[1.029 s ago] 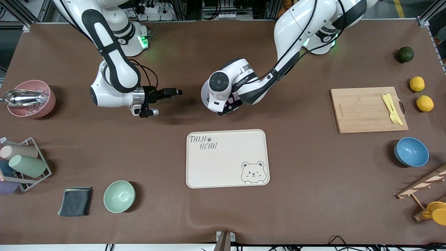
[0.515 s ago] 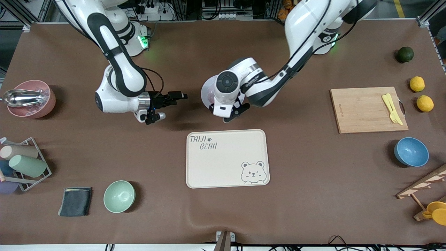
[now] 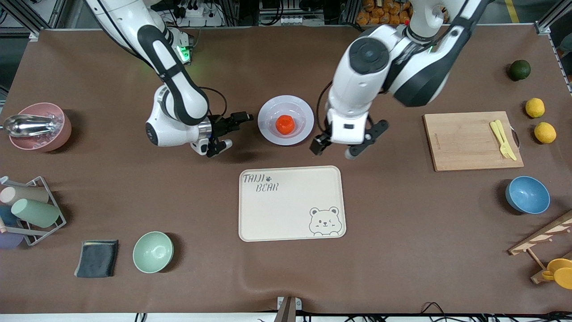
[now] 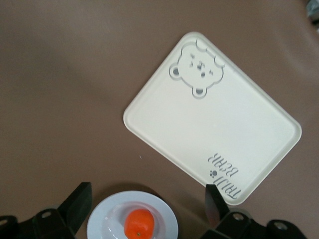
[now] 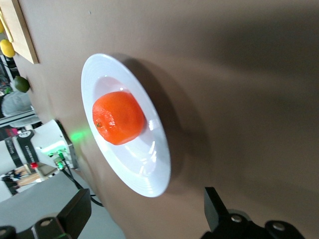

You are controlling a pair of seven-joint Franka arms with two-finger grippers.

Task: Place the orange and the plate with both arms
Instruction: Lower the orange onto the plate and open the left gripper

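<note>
Now the orange [image 3: 284, 124] sits in the plate [image 3: 270, 111], mid-table toward the robots' edge. The right gripper [image 3: 226, 133] hovers beside the plate with jaws apart and empty; the left gripper [image 3: 346, 148] hangs open over bare table at the plate's other flank. A careless rim grab could tilt the plate and roll the orange off.

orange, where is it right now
The orange sits in the middle of the plate, on the table farther from the front camera than the bear tray, between the right hand and the left hand.
</note>
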